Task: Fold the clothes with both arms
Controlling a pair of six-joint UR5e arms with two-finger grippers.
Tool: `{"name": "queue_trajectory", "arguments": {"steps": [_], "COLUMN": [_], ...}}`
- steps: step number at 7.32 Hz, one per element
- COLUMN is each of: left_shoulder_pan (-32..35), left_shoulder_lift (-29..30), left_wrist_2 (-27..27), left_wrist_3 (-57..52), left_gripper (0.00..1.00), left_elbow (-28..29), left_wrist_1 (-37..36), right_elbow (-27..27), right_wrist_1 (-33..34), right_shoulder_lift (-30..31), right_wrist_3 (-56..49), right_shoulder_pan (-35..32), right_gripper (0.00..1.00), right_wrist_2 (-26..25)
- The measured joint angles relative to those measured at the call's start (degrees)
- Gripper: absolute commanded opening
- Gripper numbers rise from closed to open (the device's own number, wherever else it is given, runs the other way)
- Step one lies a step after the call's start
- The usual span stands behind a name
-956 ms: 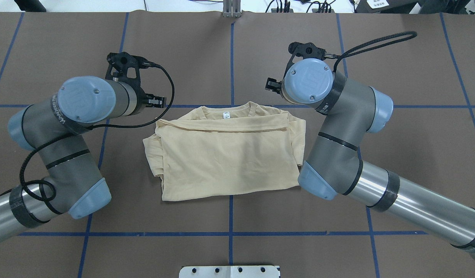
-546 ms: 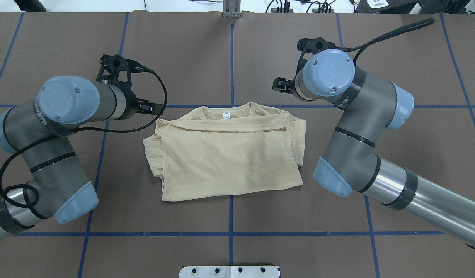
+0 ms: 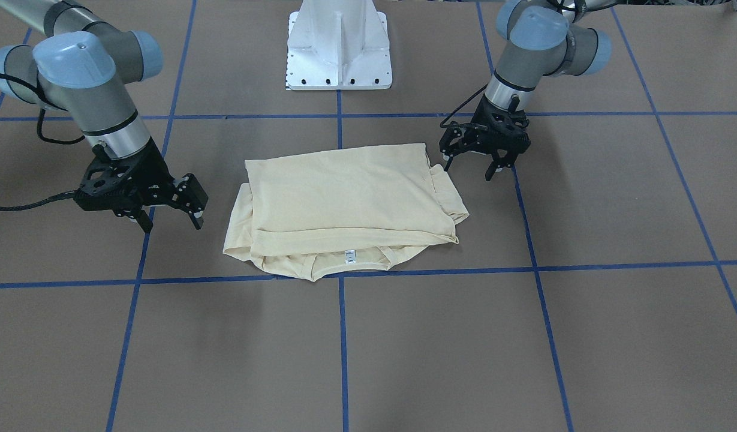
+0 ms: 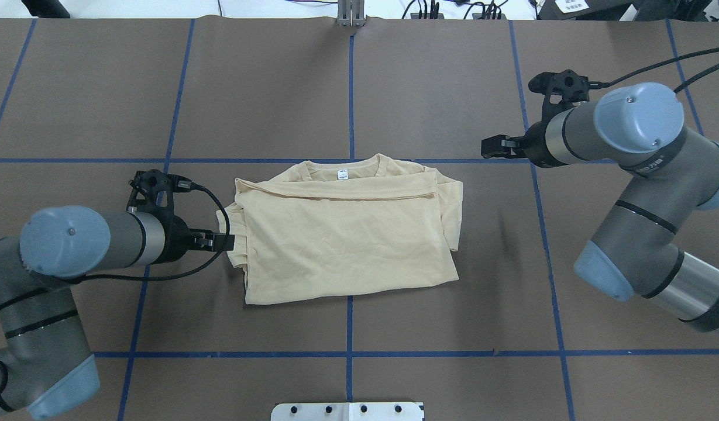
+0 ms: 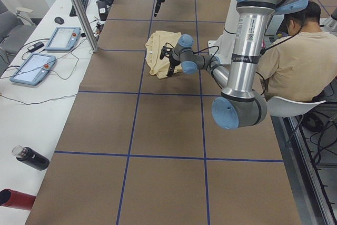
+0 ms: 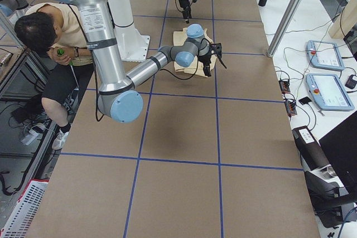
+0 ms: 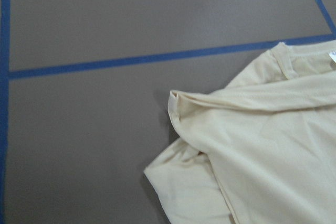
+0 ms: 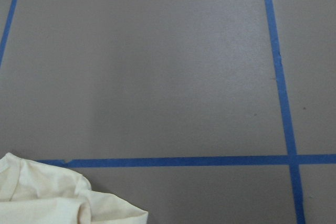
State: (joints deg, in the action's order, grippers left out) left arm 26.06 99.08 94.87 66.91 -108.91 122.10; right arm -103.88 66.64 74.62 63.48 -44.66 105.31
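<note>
Folded shirt (image 4: 347,234) lying at the table (image 4: 453,362) centre, left gripper (image 3: 471,163) and right gripper (image 3: 170,221) both hanging with fingers apart, holding nothing
The thin knit is looking light and limp, likely sagging once lifted, so pinching all layers at a side edge is seeming best; each gripper is hovering near one edge; no container is showing

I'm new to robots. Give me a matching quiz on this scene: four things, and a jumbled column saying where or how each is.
Things:
1. T-shirt
2. left gripper
3. right gripper
4. neck label

Descriptions:
A. small and white
B. open, well away from the shirt
C. folded, lying on the table
D. open, right beside the shirt's edge

Pairs: 1-C, 2-D, 3-B, 4-A
</note>
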Motion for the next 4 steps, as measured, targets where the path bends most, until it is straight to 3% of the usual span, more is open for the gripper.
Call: {"name": "queue_trajectory", "arguments": {"steps": [1,2,4], "left_shoulder_pan": [-3.6,-6.4,-9.2], "left_shoulder_lift": [-0.4,-0.3,0.8], "left_wrist_2": [-1.8,-2.8,-3.2], "left_wrist_3": [4.1,7.1,9.3], "left_gripper": [0.65,0.6,0.59], "left_elbow": [-0.1,-0.1,-0.1], "left_wrist_1": [0.7,0.9,1.0], "right_elbow": [0.0,0.0,0.0], "right_wrist_1": [-0.4,-0.5,-0.5], "right_shoulder_lift": [0.8,1.0,1.1], "right_wrist_3": [-1.1,-1.6,-1.8], "right_shoulder_pan": [-0.7,-1.0,-1.1], "right_gripper": [0.99,0.99,0.99], "right_wrist_2": [0.6,0.7,0.5]}}
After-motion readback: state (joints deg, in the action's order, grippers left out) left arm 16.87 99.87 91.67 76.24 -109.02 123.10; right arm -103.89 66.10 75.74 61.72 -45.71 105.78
